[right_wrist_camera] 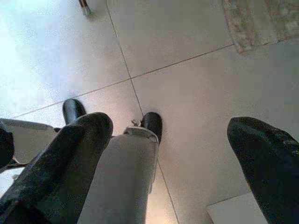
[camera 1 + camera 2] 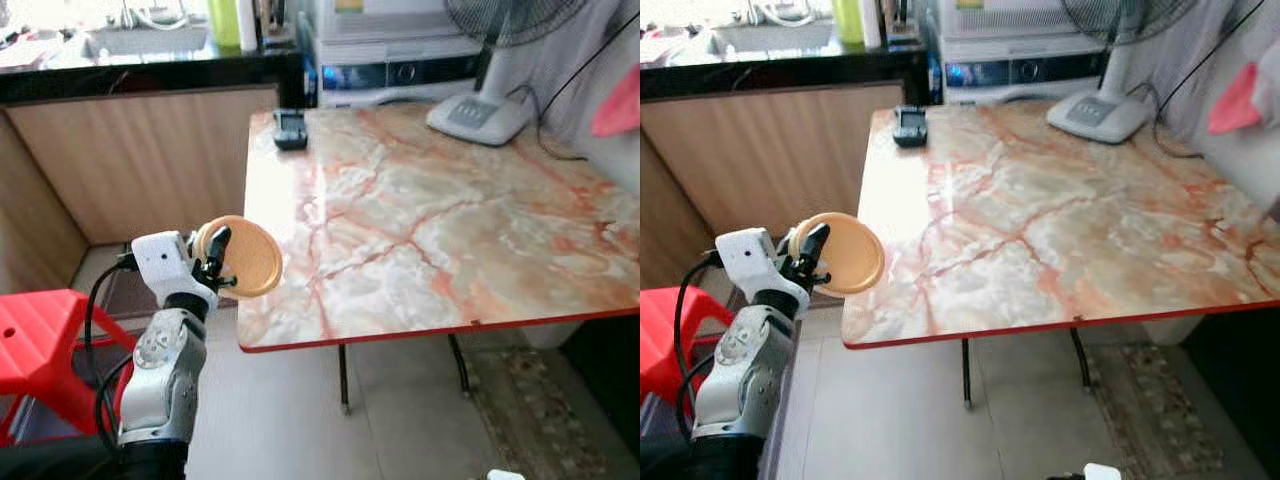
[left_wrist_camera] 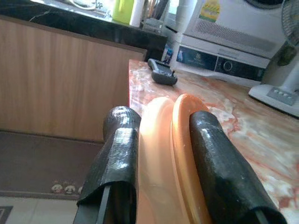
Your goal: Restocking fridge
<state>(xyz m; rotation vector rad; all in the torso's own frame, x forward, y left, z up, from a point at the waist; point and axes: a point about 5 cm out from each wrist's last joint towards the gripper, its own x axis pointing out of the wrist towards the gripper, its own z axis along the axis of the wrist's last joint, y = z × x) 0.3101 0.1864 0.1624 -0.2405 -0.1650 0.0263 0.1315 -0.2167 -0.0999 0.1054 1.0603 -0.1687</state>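
Between the black fingers [image 3: 119,154] of the left gripper [image 2: 216,257], raised beside the marble table [image 2: 450,230], an orange lid-like disc [image 2: 245,256] stands clamped on edge. Judged a carrying step, the next move calls for finding the fridge. Further right, the right gripper [image 1: 173,154] hangs floorward, fingers spread wide, holding nothing.

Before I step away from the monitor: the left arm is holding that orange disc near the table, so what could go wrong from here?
1. The left gripper pinches the orange disc edge-on; it could slip and drop to the floor.
2. The disc hangs right by the marble table edge; moving forward may knock it.
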